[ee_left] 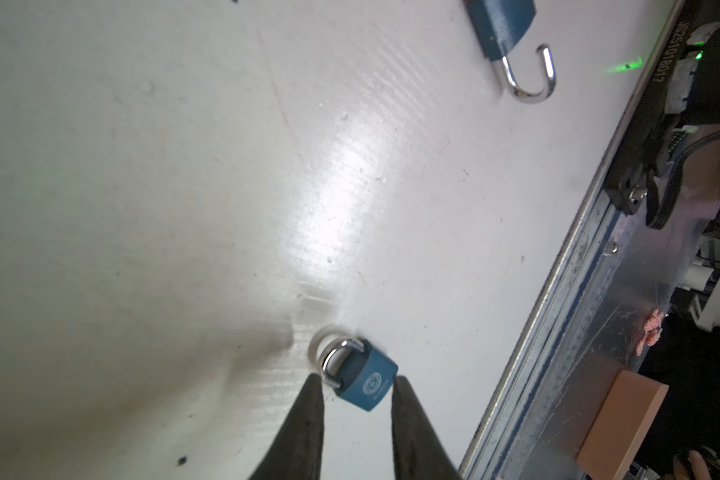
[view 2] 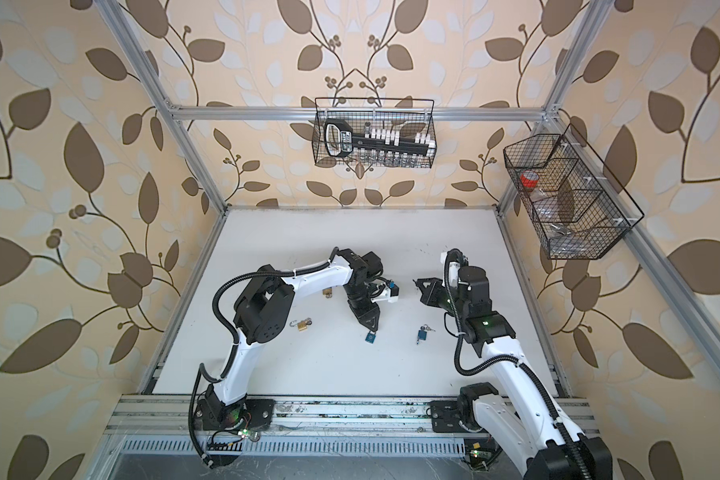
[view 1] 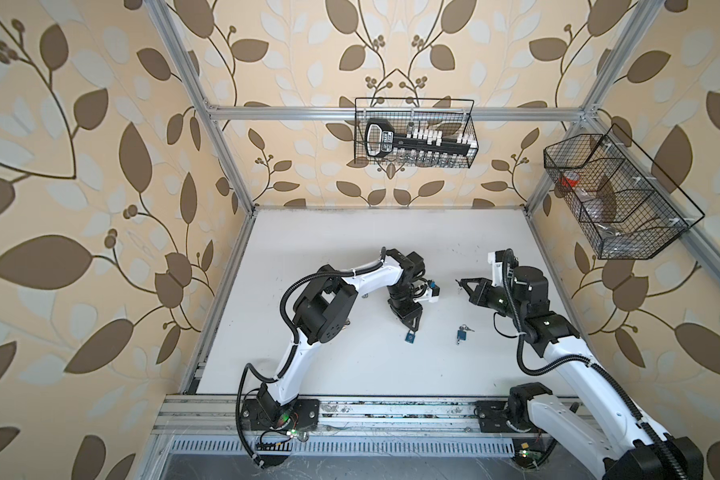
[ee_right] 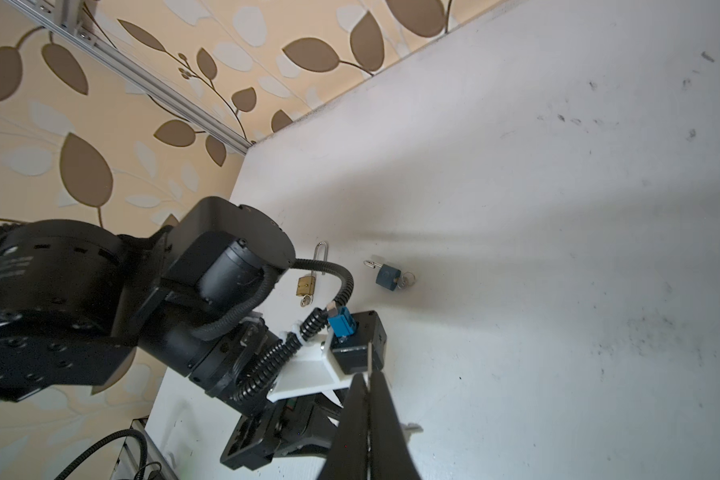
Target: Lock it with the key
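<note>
Left claw [ee_left: 357,380] parted: small blue metal padlock [ee_left: 366,384] lies between its fingers, lower centre of the wrist view, on white table [ee_left: 184,166]. Right claw [ee_right: 368,378] pressed closed.

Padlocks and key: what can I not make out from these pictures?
- Open blue padlock: body cut off by the left wrist view's edge.
- Closed blue padlock: keyhole not visible.
- Right gripper: shut; the right wrist view shows only a thin sliver between its fingertips, key or not unclear.
</note>
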Controlling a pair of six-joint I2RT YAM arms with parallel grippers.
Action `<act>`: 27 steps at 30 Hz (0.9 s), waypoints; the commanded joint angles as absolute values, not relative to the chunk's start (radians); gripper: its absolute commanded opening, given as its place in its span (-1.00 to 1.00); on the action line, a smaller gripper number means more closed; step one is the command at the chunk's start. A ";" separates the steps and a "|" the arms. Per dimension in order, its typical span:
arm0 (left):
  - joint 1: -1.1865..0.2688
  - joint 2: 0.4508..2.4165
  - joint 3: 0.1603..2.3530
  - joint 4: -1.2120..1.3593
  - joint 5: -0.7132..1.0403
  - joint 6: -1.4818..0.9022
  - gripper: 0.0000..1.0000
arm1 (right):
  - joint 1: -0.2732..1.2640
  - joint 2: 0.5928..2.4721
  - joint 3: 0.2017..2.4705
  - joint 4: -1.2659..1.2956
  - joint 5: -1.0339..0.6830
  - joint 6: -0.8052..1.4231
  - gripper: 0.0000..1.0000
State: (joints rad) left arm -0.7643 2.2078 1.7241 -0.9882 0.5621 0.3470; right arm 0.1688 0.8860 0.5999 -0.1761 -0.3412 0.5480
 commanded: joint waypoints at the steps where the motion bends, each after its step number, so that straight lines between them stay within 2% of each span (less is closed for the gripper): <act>1: -0.732 2.089 1.694 -0.923 0.609 0.296 -0.34 | 0.264 0.848 0.596 -0.242 -0.225 0.539 -1.00; 6: -0.648 1.864 1.501 -0.680 0.619 0.143 -0.07 | 0.539 0.877 0.583 -0.291 -0.048 0.587 -1.00; 9: -0.580 1.713 1.360 -0.531 0.577 0.023 -0.03 | 0.657 0.915 0.565 -0.296 -0.041 0.609 -1.00; 14: -0.500 1.519 1.175 -0.398 0.479 -0.102 0.07 | 0.667 1.058 0.552 -0.298 -0.270 0.563 -1.00; 17: -0.474 1.456 1.113 -0.381 0.446 -0.130 0.10 | 0.667 1.175 0.610 -0.402 -0.343 0.480 -1.00; 27: -0.461 1.384 1.055 -0.373 0.399 -0.154 0.13 | 0.631 1.347 0.697 -0.471 -0.388 0.350 -1.00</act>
State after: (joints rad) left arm -0.4694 1.4460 1.0595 -0.4141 0.4339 -0.1341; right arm 0.6449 1.3224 0.6655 -0.4427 -0.3485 0.4088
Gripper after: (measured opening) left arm 0.563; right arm 0.047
